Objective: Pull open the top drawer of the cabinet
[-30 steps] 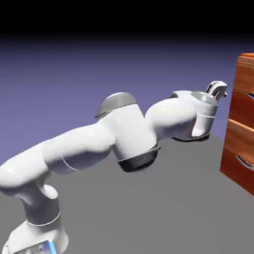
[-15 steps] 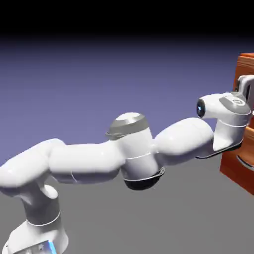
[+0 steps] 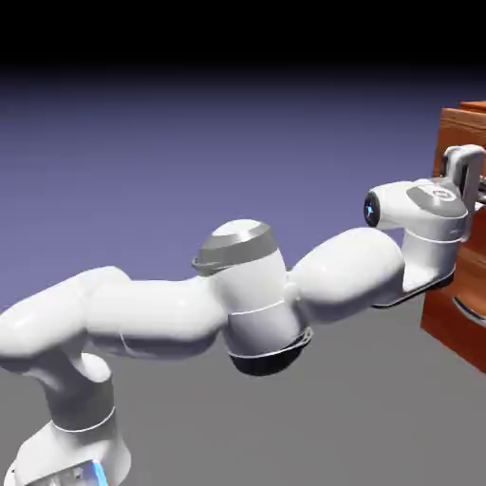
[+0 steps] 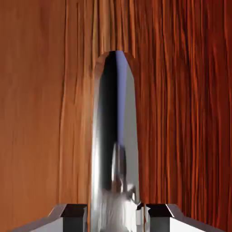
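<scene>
Reaching level from the lower left toward the cabinet [image 3: 456,313] at the right edge of the exterior view, white arm [image 3: 190,308] stretched long, wrist bent up beside the wood. Gripper [image 3: 472,176] pressed against the top drawer [image 3: 454,133], jaws drawn in narrow and clamped on the drawer's shiny metal handle [image 4: 115,145]. Seen along the gripper in the hand view: handle running straight out from between the two grey fingertips [image 4: 72,213], filling the gap between them, touching both inner faces, its rounded end farthest from the jaws. Behind the handle and on both sides of the jaws, only glossy reddish-brown wood grain of the drawer front [image 4: 41,113]. Below the jaws in the exterior view, a lower drawer [image 3: 465,318] with its own curved grey handle, well apart from the fingers. Whether the top drawer stands out from the cabinet front: cannot tell, too much cut off at the edge.
</scene>
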`<action>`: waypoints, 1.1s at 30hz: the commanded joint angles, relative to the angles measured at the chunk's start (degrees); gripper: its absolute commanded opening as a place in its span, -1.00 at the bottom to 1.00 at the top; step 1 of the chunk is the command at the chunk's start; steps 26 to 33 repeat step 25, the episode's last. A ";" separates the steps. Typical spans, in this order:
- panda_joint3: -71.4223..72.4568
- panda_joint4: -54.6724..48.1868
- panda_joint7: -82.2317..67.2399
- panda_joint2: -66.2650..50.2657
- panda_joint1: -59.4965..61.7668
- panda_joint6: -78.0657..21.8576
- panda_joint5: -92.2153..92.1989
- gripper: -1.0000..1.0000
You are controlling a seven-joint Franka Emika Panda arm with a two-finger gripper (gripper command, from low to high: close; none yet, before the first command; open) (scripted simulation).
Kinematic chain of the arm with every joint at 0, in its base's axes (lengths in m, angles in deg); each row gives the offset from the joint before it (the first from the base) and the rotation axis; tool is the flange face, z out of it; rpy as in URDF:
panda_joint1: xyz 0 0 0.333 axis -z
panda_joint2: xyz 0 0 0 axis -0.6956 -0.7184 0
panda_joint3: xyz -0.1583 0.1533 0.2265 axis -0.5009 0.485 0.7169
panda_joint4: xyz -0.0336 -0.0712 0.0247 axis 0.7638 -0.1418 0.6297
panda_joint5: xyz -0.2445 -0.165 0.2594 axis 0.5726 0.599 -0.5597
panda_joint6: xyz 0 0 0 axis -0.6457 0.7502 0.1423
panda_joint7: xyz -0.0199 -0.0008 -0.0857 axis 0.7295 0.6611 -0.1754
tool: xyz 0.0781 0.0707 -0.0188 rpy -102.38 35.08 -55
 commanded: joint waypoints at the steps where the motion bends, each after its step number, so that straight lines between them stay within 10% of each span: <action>1: 0.44 2.08 0.47 0.18 1.39 -0.72 0.27 -1.00; 22: 12.71 43.88 6.66 1.71 33.54 -11.86 0.68 -1.00; 23: 12.71 43.88 6.66 1.71 33.54 -11.86 0.68 1.00; 33: 13.59 45.96 6.77 1.54 35.52 -12.06 0.39 1.00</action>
